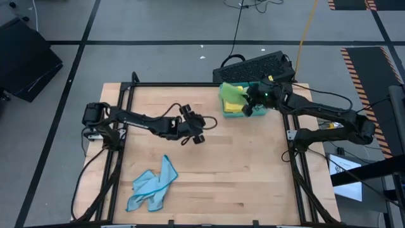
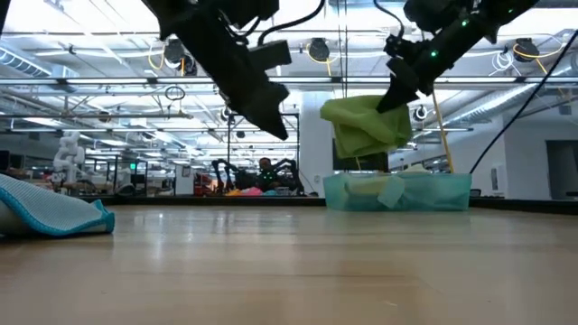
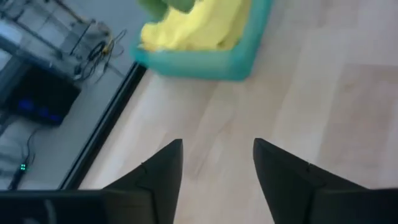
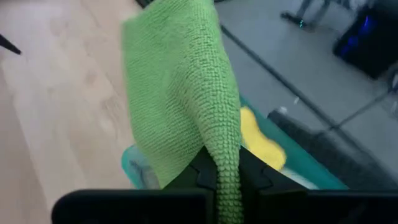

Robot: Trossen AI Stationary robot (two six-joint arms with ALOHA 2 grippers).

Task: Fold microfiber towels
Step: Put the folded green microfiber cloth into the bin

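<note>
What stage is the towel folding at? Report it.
Early. The light blue towel lies crumpled on the table. The right gripper holds a folded green towel above the teal tray, where a yellow towel waits. Left gripper hangs empty.

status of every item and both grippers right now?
green towel: lifted, hanging from the right gripper above the tray
right gripper: shut on the green towel
left gripper: open, empty, above the table's middle
teal tray: at the table's far edge
yellow towel: lying in the tray
light blue towel: crumpled, unfolded, near the table's front
</note>
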